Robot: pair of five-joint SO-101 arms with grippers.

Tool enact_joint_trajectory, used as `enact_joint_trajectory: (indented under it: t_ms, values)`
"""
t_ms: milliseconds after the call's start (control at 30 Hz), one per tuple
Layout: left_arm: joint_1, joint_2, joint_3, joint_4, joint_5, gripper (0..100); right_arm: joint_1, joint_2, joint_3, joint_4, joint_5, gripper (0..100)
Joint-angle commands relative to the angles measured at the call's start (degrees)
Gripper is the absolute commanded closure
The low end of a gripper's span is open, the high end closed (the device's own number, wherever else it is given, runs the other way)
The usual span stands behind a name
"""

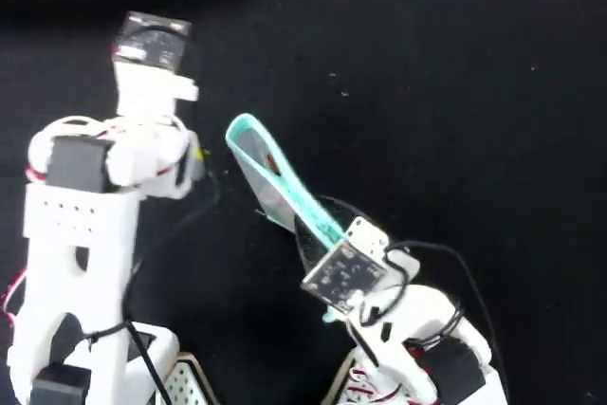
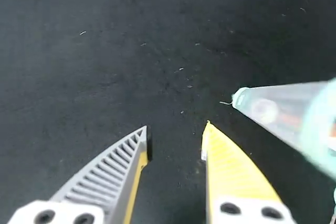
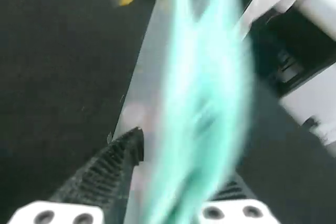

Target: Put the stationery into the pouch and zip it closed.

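Note:
A clear pouch [image 1: 275, 177] with teal trim hangs tilted over the black table, between the two arms. Something orange shows through its wall [image 2: 294, 120]. My right gripper [image 3: 178, 171] is shut on the pouch [image 3: 205, 77] at its near end; one dark finger [image 3: 118, 156] lies against the clear side, and the other is hidden behind the teal edge. My left gripper [image 2: 176, 136] is open above bare cloth, holding nothing. The pouch's far corner [image 2: 241, 98] floats just beside its yellow finger [image 2: 226, 166]. In the high view the left gripper [image 1: 196, 160] sits left of the pouch's far end.
The black cloth [image 1: 455, 92] covers the whole table, with wide free room at the back and right. Both arm bases [image 1: 66, 329] stand at the front edge. White parts of the left arm [image 3: 310, 19] loom close behind the pouch.

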Motion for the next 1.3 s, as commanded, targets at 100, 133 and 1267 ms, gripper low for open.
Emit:
enact_joint_trajectory:
  t_ms: [100, 133, 1267]
  values:
    - [1.27, -0.26, 8.75, -10.37, -0.62, 82, 1.58, 0.75, -3.65, 6.33, 0.88, 79.2]
    - [1.36, -0.26, 9.8, -11.08, -0.62, 82, 2.37, 0.75, -3.91, 6.33, 0.88, 80.2]
    - [-14.64, -0.35, 17.89, -14.33, -0.35, 82, -12.66, 32.4, -22.99, -19.43, -2.46, 98.6]
